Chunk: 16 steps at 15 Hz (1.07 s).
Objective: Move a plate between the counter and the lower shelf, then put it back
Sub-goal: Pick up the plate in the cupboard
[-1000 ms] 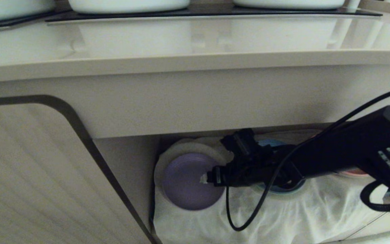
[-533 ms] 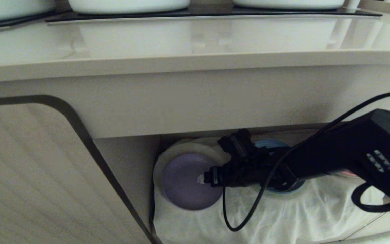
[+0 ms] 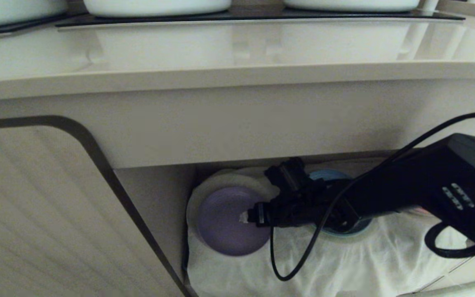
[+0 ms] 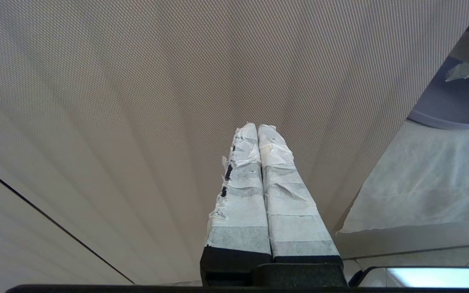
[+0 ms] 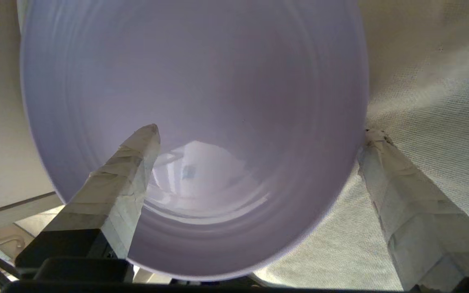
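The lilac plate (image 3: pixel 225 222) lies on a white cloth mound at the left end of the lower shelf (image 3: pixel 365 255). My right gripper (image 3: pixel 262 198) reaches into the shelf from the right and stands open across the plate's near rim. In the right wrist view one taped finger (image 5: pixel 136 162) lies over the plate (image 5: pixel 193 81) and the other finger (image 5: pixel 393 183) is outside its rim, over the cloth. My left gripper (image 4: pixel 257 126) is shut on nothing and parked facing a cabinet door. The counter (image 3: pixel 237 45) runs above.
A blue plate (image 3: pixel 328 175) sits behind my right arm, and a pink one (image 3: pixel 421 211) peeks out under the forearm. White dishes (image 3: pixel 157 6) stand at the back of the counter. A ribbed cabinet door (image 3: pixel 35 206) closes the left side. The counter's thick front overhangs the shelf opening.
My right arm has eased slightly left, further over the plate. Its jaws stay wide apart, and the plate has not moved.
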Tool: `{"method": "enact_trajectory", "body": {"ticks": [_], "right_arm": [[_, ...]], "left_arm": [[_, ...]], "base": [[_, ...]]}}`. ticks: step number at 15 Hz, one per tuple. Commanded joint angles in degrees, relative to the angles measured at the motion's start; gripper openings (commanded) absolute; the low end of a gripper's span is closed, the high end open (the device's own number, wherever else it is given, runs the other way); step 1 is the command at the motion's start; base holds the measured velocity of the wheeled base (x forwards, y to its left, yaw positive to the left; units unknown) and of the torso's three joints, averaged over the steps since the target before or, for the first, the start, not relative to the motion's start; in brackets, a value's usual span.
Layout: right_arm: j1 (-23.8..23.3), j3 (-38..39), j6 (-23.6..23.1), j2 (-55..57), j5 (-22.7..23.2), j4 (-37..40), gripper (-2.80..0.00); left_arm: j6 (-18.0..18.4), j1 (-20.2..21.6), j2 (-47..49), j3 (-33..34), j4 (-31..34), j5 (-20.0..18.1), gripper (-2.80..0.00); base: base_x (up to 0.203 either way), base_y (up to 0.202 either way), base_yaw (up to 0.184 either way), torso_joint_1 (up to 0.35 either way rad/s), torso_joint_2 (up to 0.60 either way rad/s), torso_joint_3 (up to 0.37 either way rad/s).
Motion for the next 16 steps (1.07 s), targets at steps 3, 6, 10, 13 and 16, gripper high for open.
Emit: {"method": "enact_trajectory", "body": {"ticks": [3, 6, 10, 13, 16], "right_arm": [[-0.4, 0.1, 0.0, -1.0, 0.0, 0.4, 0.00], [-0.5, 0.7, 0.0, -2.0, 0.0, 0.7, 0.00], [-0.6, 1.2, 0.0, -2.4, 0.0, 0.4, 0.00], [-0.5, 0.8, 0.1, -2.3, -0.1, 0.2, 0.00], [-0.5, 0.8, 0.0, -1.8, -0.1, 0.1, 0.00]], "left_arm": [[0.0, 0.0, 0.0, 0.0, 0.0, 0.0, -2.80], [0.0, 0.0, 0.0, 0.0, 0.0, 0.0, -2.80], [0.0, 0.0, 0.0, 0.0, 0.0, 0.0, -2.80], [0.0, 0.0, 0.0, 0.0, 0.0, 0.0, -2.80], [0.0, 0.0, 0.0, 0.0, 0.0, 0.0, -2.80]], "base": [[0.000, 0.000, 0.000, 0.000, 0.00, 0.000], [0.000, 0.000, 0.000, 0.000, 0.00, 0.000], [0.000, 0.000, 0.000, 0.000, 0.00, 0.000], [0.000, 0.000, 0.000, 0.000, 0.00, 0.000], [0.000, 0.000, 0.000, 0.000, 0.00, 0.000]]}}
